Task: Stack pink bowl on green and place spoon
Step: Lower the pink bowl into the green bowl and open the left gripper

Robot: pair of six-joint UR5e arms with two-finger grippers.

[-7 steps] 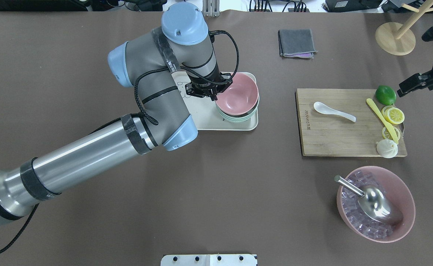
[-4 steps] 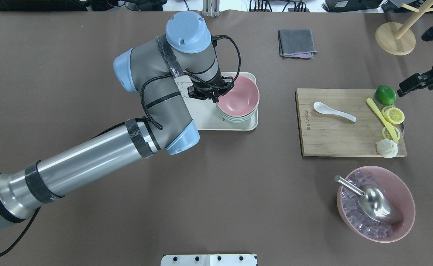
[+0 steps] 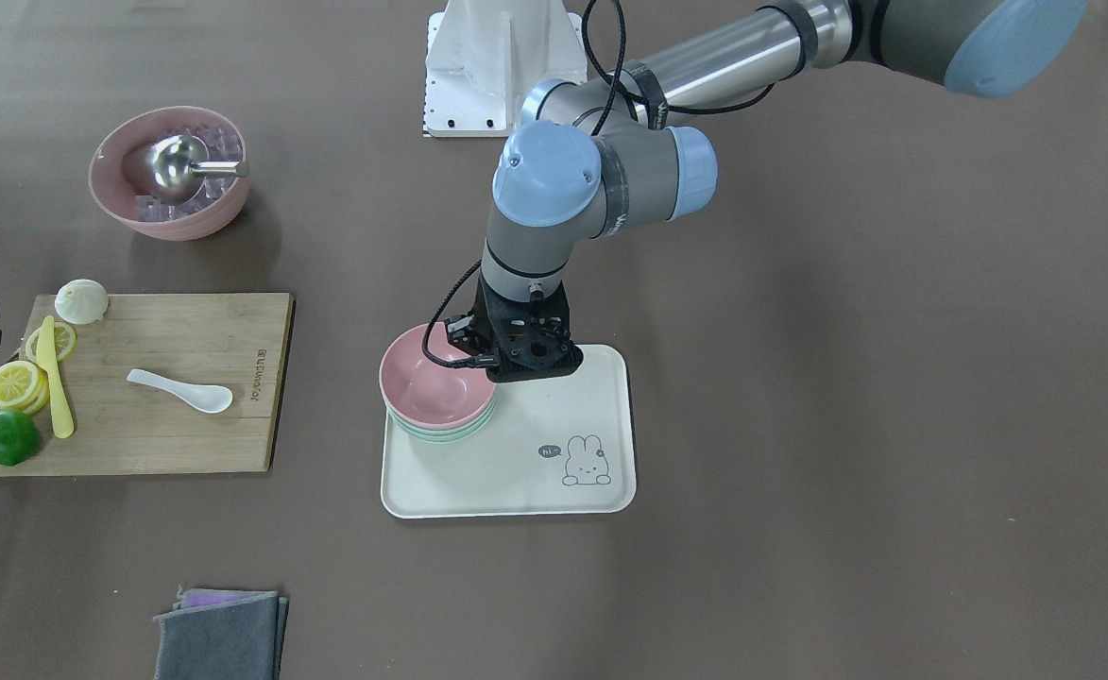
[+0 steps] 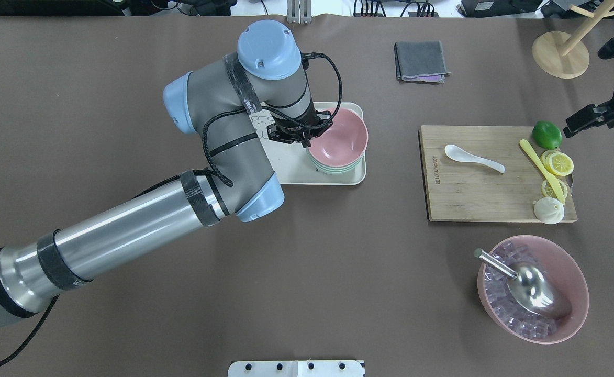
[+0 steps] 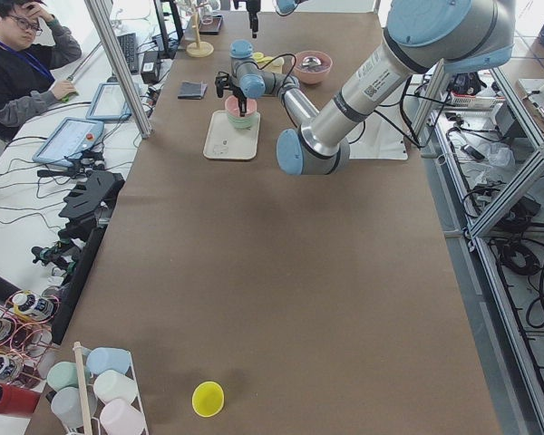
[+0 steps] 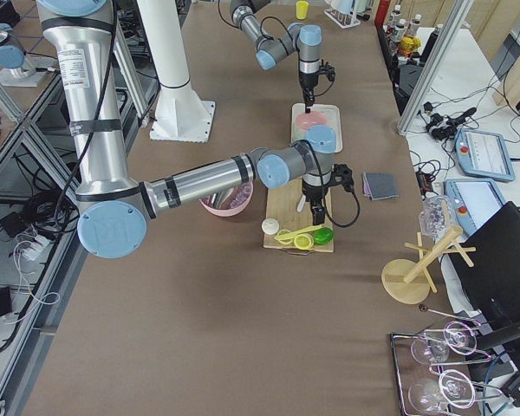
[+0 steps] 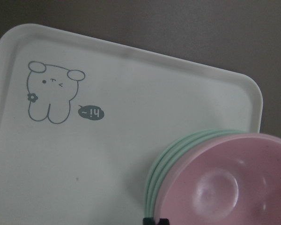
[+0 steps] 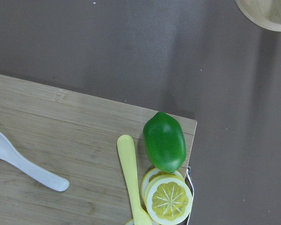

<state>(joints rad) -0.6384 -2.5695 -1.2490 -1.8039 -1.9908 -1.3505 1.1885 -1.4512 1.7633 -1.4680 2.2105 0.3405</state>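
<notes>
At the rim of the pink bowl, the left gripper has its jaws drawn almost together, pinching that rim on the arm's side. Just beyond and under the jaws the bowl sits nested in the green bowls, which stand on the tray. The spoon lies flat on the board, well apart from these jaws, between the two grippers and nearer the right gripper. That one hangs just past the board's corner, beside the lime; how far its jaws stand apart I cannot tell.
</notes>
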